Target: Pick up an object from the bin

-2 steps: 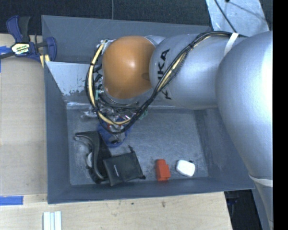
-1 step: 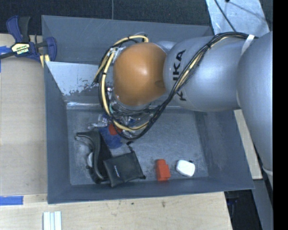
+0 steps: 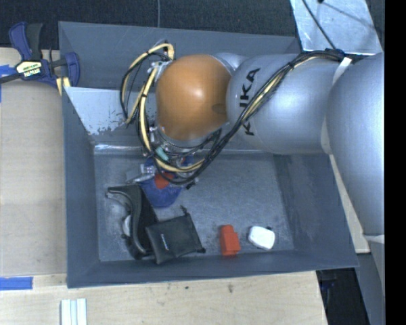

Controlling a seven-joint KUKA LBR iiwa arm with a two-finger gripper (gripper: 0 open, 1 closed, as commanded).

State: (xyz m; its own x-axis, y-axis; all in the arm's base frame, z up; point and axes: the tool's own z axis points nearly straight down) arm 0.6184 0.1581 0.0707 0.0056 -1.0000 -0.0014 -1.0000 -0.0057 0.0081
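Note:
My gripper (image 3: 173, 156) hangs below the orange wrist cover at the back left of the bin's floor. Directly under it lies a blue rounded thing (image 3: 164, 192) with a small red-orange part on top, partly hidden by the gripper. Whether the gripper touches it is hidden from me. Just in front of that lies a black flat, square-edged piece (image 3: 174, 239), tilted. A black curved strap-like thing (image 3: 137, 212) runs along its left side.
A small red block (image 3: 229, 240) and a white rounded lump (image 3: 261, 237) lie side by side near the bin's front wall, right of the black pieces. The arm crosses over the bin's back right corner.

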